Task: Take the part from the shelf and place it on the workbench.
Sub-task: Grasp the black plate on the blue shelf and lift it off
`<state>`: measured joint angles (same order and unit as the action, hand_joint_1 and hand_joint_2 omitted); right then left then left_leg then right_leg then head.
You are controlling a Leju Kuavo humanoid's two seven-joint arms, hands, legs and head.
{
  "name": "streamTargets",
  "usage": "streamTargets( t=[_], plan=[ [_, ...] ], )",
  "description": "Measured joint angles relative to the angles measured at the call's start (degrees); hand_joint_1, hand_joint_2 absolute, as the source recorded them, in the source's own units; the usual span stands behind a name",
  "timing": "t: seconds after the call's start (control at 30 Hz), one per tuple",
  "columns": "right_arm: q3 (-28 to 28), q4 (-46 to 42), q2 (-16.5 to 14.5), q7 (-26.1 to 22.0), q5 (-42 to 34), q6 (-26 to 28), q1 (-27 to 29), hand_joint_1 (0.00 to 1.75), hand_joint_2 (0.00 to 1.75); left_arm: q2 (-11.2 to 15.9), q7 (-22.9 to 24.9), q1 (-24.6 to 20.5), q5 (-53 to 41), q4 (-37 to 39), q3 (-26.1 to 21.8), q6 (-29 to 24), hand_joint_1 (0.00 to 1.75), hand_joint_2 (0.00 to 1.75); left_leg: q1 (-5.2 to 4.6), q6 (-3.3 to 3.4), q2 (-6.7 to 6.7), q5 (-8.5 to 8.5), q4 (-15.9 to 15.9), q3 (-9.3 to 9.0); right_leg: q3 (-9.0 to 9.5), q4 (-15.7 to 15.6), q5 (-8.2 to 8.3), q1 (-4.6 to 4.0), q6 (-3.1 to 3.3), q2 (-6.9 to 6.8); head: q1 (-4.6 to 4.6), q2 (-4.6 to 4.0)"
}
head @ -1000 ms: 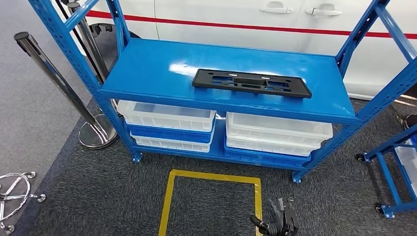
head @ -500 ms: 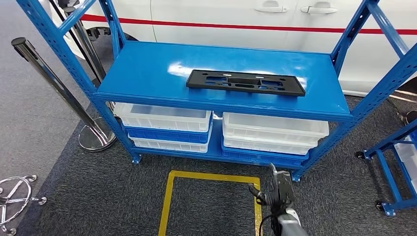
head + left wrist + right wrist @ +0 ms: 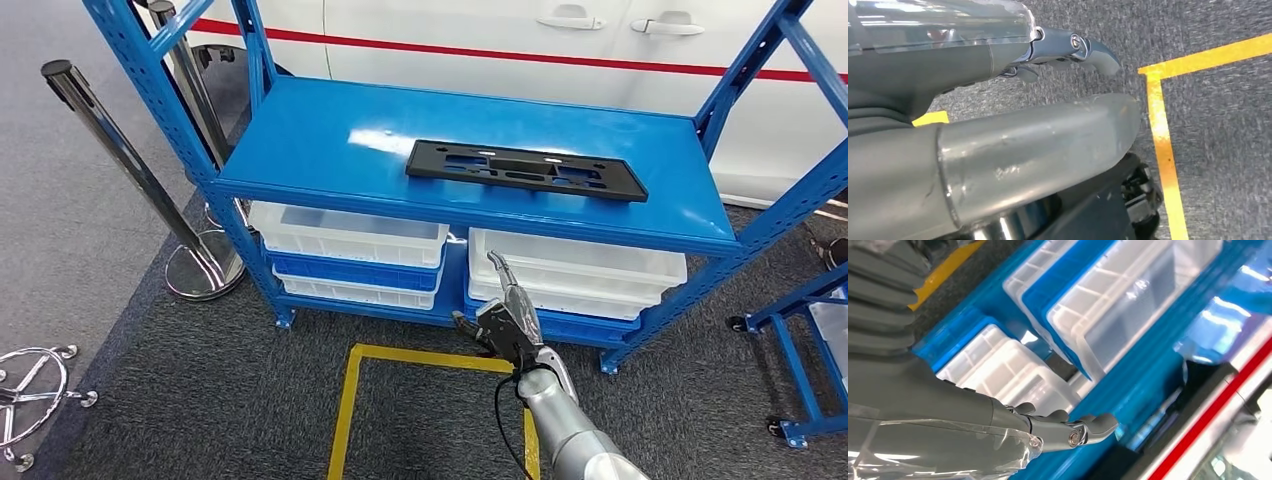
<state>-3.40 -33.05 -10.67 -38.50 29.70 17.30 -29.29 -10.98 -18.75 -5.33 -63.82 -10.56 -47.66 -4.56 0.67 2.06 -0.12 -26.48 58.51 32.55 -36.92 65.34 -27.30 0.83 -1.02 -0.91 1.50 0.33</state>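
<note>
Empty, fingers spread, the right hand (image 3: 507, 325) reached up at lower centre of the head view. Above it and slightly right, well apart, the black part (image 3: 526, 169) lay flat on the blue shelf (image 3: 320, 140), its long axis running left-right.

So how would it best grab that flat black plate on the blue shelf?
Probably by the near long edge of the black plate, coming from the front. It lies flat on the shelf, close to its front lip, so fingers could close over that edge. The right robot hand is in front below it, holding nothing.
</note>
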Motion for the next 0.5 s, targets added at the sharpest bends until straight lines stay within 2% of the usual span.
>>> streamTargets(
  t=[0.03, 0.07, 0.13, 0.2, 0.23, 0.27, 0.33, 0.37, 0.4, 0.43, 0.5],
  plan=[
    [0.2, -0.4, 0.0, -0.1, -0.7, -0.2, 0.0, 0.00, 0.00, -0.1, 0.0, 0.0, 0.0, 0.0, 0.0, 0.2, 0.00, 0.00, -0.16, -0.17, 0.12, -0.15, 0.1, -0.07, 1.37, -3.3, 1.19, -0.27, 0.35, -0.53, -0.01, 0.00],
    [0.5, -0.7, 0.0, -0.1, -1.3, -0.4, 0.0, 0.00, 0.00, -0.2, 0.0, 0.0, 0.0, 0.0, 0.1, 0.4, 0.00, 0.00, -0.30, -0.38, 0.37, -0.27, 0.1, -0.07, 2.08, -5.2, 1.61, -0.53, 0.60, -0.95, 0.00, 0.00],
    [0.9, -1.3, 0.0, -0.2, -2.3, -0.8, 0.3, 0.00, 0.00, -0.2, 0.0, -0.1, -0.1, 0.0, 0.1, 0.7, 0.00, 0.00, -0.48, -0.87, 1.04, -0.44, 0.1, -0.04, 2.15, -6.1, 1.43, -0.77, 0.86, -0.69, 0.00, 0.00],
    [1.3, -1.7, 0.0, -0.2, -2.9, -1.0, 0.7, 0.00, 0.00, -0.2, 0.0, -0.2, -0.2, -0.1, 0.1, 0.8, 0.00, 0.00, -0.39, -1.50, 1.51, -1.05, 0.6, 0.01, 2.18, -6.3, 1.67, -0.48, 1.28, 0.15, 0.00, 0.00],
    [1.4, -1.9, 0.0, -0.2, -3.2, -1.0, 0.7, 0.00, 0.00, -0.2, 0.1, -0.2, -0.2, -0.1, 0.1, 0.8, 0.00, 0.00, -0.31, -1.83, 1.42, -1.95, 1.8, 0.43, 2.25, -6.4, 1.79, -0.31, 1.59, 0.54, 0.02, 0.00],
    [1.6, -2.1, 0.0, -0.2, -3.5, -1.1, 0.8, 0.00, 0.00, -0.2, 0.1, -0.2, -0.3, -0.1, 0.1, 0.8, 0.00, 0.00, -0.20, -2.13, 1.15, -3.39, 4.1, 1.37, 2.33, -6.6, 1.88, -0.17, 1.86, 0.88, 0.02, 0.00],
    [1.9, -2.3, 0.0, -0.3, -4.1, -1.1, 1.1, 0.00, 0.00, -0.2, 0.2, -0.3, -0.4, -0.2, 0.2, 0.9, 0.00, 0.00, -0.06, -2.51, 0.74, -6.98, 11.3, 4.55, 2.32, -6.6, 1.87, -0.16, 2.14, 1.58, 0.02, 0.00],
    [1.9, -2.3, 0.0, -0.3, -4.4, -1.1, 1.3, 0.00, 0.00, -0.2, 0.3, -0.3, -0.4, -0.2, 0.2, 1.0, 0.00, 0.00, 0.00, -2.66, 0.70, -8.10, 14.5, 6.09, 2.32, -6.5, 1.86, -0.16, 2.17, 1.97, 0.01, 0.00],
    [2.0, -2.3, 0.0, -0.3, -4.7, -1.1, 1.5, 0.00, 0.00, -0.2, 0.4, -0.3, -0.5, -0.2, 0.2, 1.1, 0.00, 0.00, 0.03, -2.76, 0.69, -8.21, 16.2, 6.95, 2.32, -6.5, 1.85, -0.16, 2.18, 2.32, 0.01, 0.00],
    [2.1, -2.4, 0.0, -0.4, -5.1, -1.1, 1.7, 0.00, 0.00, -0.2, 0.5, -0.3, -0.6, -0.2, 0.3, 1.2, 0.00, 0.00, 0.07, -2.80, 0.69, -7.11, 15.6, 6.77, 2.33, -6.4, 1.83, -0.14, 2.17, 2.65, 0.01, 0.00],
    [2.2, -2.8, 0.0, -0.5, -6.2, -1.1, 2.0, 0.00, 0.00, -0.2, 0.7, -0.5, -0.9, -0.2, 0.4, 1.4, 0.00, 0.00, 0.16, -2.65, 0.60, -2.92, 8.7, 3.84, 2.36, -6.1, 1.68, -0.07, 1.97, 3.22, 0.01, 0.00]
  ],
)
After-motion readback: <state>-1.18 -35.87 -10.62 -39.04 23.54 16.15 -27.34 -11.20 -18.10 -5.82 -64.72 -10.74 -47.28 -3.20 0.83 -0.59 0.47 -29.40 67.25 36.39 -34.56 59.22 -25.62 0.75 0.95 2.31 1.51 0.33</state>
